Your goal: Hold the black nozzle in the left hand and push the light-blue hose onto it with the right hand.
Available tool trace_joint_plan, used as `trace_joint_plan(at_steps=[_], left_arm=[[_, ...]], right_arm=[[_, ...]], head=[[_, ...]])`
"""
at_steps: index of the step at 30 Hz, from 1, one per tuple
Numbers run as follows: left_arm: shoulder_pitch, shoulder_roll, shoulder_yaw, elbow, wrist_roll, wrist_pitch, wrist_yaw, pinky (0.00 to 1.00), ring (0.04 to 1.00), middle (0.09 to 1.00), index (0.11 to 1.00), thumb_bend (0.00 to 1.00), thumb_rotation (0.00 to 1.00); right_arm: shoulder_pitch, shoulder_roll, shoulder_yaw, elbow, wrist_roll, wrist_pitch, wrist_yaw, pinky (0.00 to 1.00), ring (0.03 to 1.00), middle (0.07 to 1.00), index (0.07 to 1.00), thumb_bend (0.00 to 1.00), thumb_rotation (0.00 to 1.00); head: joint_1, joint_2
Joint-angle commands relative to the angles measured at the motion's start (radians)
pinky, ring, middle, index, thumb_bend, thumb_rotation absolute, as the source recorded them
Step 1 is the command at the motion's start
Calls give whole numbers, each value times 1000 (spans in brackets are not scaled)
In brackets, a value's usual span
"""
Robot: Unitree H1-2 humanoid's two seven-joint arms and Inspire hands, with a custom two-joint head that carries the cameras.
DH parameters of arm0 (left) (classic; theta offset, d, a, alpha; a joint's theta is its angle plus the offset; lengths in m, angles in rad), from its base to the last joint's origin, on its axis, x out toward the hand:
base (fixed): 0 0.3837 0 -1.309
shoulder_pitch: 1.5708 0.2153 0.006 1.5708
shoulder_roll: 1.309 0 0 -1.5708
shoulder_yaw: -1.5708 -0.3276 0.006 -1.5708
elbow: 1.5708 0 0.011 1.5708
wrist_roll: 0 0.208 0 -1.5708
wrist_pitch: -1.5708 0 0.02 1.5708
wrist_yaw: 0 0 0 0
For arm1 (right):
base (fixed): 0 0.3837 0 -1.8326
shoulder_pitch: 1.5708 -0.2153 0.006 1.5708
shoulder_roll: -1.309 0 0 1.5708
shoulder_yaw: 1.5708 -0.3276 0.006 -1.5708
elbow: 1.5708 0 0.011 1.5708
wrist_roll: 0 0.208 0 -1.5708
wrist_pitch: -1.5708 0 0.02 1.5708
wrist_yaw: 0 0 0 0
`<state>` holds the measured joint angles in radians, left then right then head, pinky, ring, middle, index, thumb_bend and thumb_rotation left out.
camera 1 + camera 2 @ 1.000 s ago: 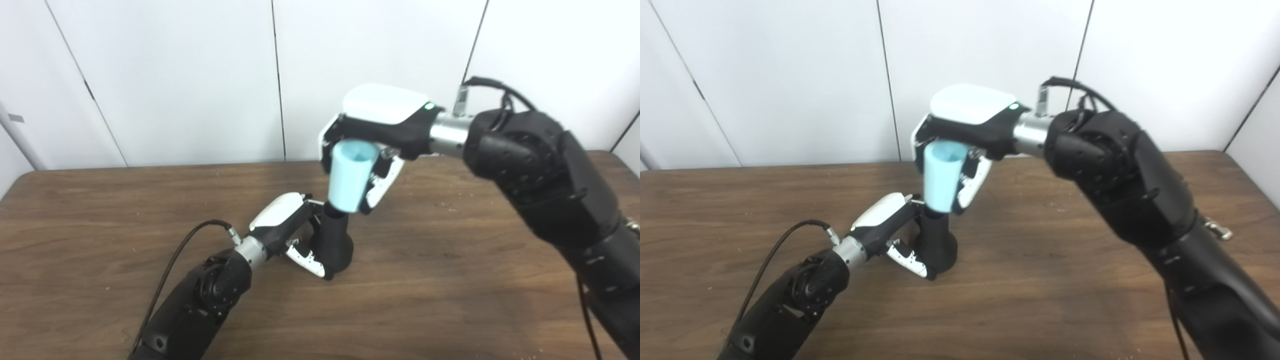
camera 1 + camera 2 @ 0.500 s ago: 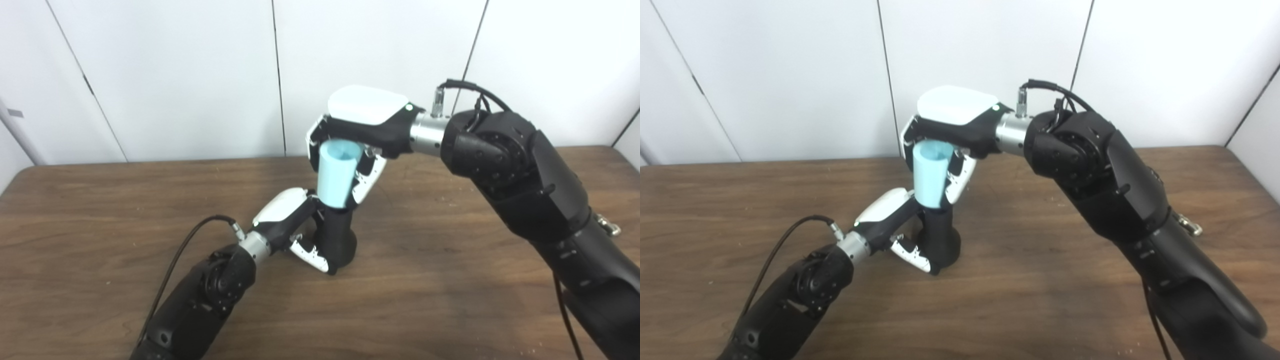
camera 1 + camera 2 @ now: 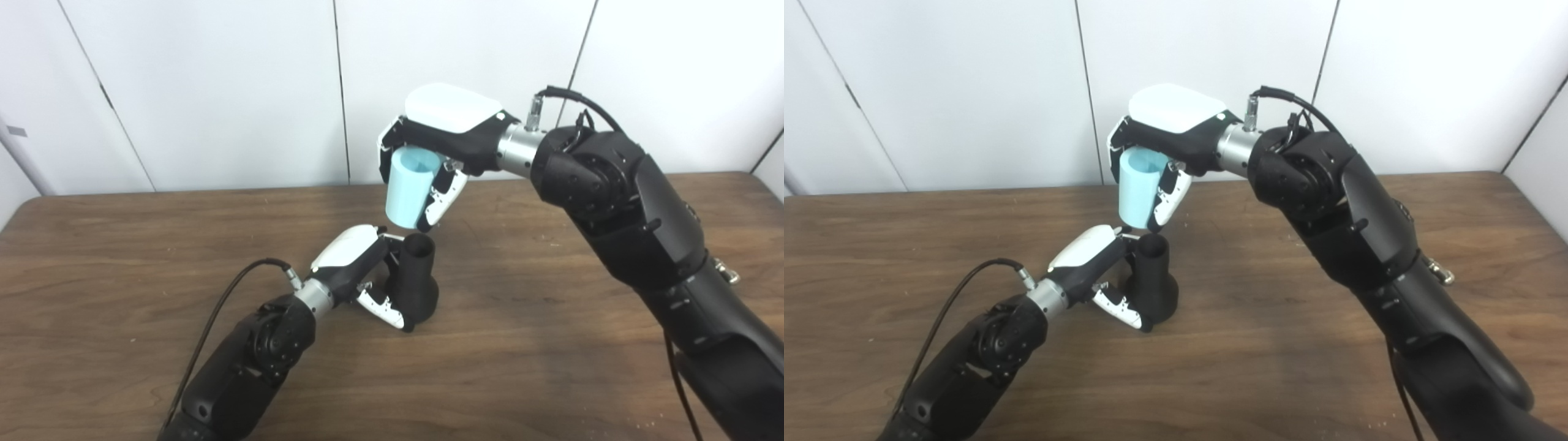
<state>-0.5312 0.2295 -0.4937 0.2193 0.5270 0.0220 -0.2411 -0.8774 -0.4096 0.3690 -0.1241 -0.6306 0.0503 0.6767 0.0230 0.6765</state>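
The black nozzle (image 3: 416, 280) stands upright on the brown table (image 3: 122, 257), its open narrow end facing up. My left hand (image 3: 361, 269) is shut on its wide lower body from the left. Above it hangs the light-blue hose (image 3: 409, 195), a short tapered tube held near vertical, with my right hand (image 3: 444, 141) shut around its upper part. The hose's lower end floats a little above and to the left of the nozzle's mouth, and a small gap separates the two. The same pair shows in the right eye view as hose (image 3: 1138, 195) over nozzle (image 3: 1153, 282).
White wall panels (image 3: 245, 92) rise just behind the table's far edge. A black cable (image 3: 226, 306) loops up from my left wrist. My right forearm (image 3: 643, 245) crosses the right side of the table. A small metal clip (image 3: 1438, 271) is fixed to the side of that arm.
My right hand has shifted the hose toward the wall, away from the nozzle's top, so the nozzle's open mouth now shows. The left hand and nozzle stayed about where they were.
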Motion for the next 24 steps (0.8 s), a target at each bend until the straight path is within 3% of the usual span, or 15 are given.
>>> trace_joint_plan(at_steps=[1,14,24], left_arm=[[29,-14,-40,20,0,15,-80,1000,617,458,505,525,0],[28,-10,-38,21,3,6,-72,1000,617,451,508,524,0],[24,-12,-39,17,11,9,-67,1000,616,445,510,524,0]], right_arm=[[-34,-21,-25,-21,-6,-16,-30,370,440,498,483,503,0],[-28,-77,-16,-48,50,-14,75,402,435,488,479,504,0],[-15,-80,-6,-52,54,-16,88,449,440,478,479,505,0]], head=[[0,1],[0,11],[3,16]])
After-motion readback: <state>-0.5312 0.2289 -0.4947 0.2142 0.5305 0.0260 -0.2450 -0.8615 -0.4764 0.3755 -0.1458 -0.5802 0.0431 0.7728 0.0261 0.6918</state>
